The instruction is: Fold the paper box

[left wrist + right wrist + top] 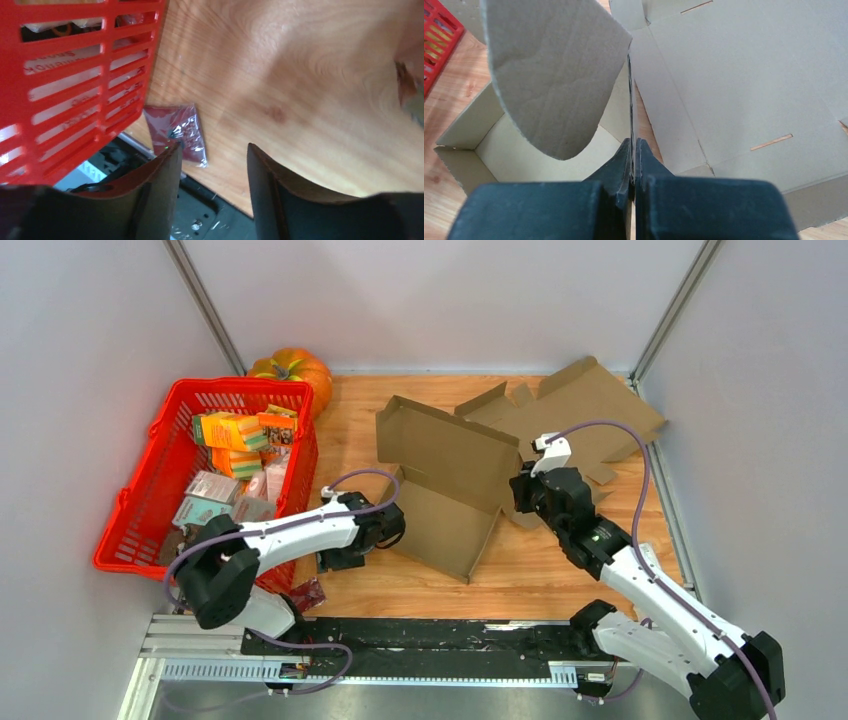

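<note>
The basket (240, 384) sits left on the surface (540, 575), the pumpkin (292, 368) behind it; the paper box (445, 510) lies centre, the flat cardboard (590, 400) behind it, rightward.

Left arm (290, 530) reaching right, wrist bent down, gripper (212, 150) half open, empty. Right arm (640, 580) stretched forward-left, gripper (633, 145) pinched tight on box (554, 75) edge.

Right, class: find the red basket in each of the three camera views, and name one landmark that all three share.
Top external: the red basket sits at the left side of the table.
Left wrist: its slatted wall fills the upper left corner, close up.
Right wrist: only a red sliver shows at the upper left edge.
Shared landmark: the wooden tabletop.
</note>
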Robot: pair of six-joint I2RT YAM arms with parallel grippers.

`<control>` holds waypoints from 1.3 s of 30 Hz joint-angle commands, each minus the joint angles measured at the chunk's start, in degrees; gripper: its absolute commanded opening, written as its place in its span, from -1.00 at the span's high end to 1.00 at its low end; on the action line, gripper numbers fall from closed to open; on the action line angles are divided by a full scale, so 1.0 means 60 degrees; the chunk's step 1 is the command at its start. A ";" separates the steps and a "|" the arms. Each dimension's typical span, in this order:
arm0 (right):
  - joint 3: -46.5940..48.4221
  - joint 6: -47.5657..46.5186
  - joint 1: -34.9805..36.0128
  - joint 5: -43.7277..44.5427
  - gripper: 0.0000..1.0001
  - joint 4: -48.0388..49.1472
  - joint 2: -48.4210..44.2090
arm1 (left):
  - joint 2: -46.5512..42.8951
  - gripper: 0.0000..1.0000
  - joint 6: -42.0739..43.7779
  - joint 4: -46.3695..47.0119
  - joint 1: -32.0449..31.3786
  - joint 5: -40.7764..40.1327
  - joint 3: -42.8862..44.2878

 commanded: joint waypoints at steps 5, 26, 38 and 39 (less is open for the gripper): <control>0.0086 0.0216 -0.0020 -0.0405 1.00 0.0626 -0.0510 | -0.0156 1.00 -0.2352 0.0699 0.0385 -0.1124 -0.1115; -0.0090 0.0435 -0.0020 -0.1093 1.00 0.0773 -0.0803 | 0.2423 1.00 -0.6190 -0.0928 0.0269 -0.0245 -0.0061; 0.0129 0.0377 -0.0020 -0.1371 1.00 0.0495 -0.0657 | 0.0361 0.65 -0.1394 0.0490 -0.1032 -0.2102 0.0978; 0.0101 0.0362 -0.0020 -0.1430 1.00 0.0509 -0.0657 | 0.0113 0.47 -0.0647 0.1188 -0.1630 -0.2178 0.1168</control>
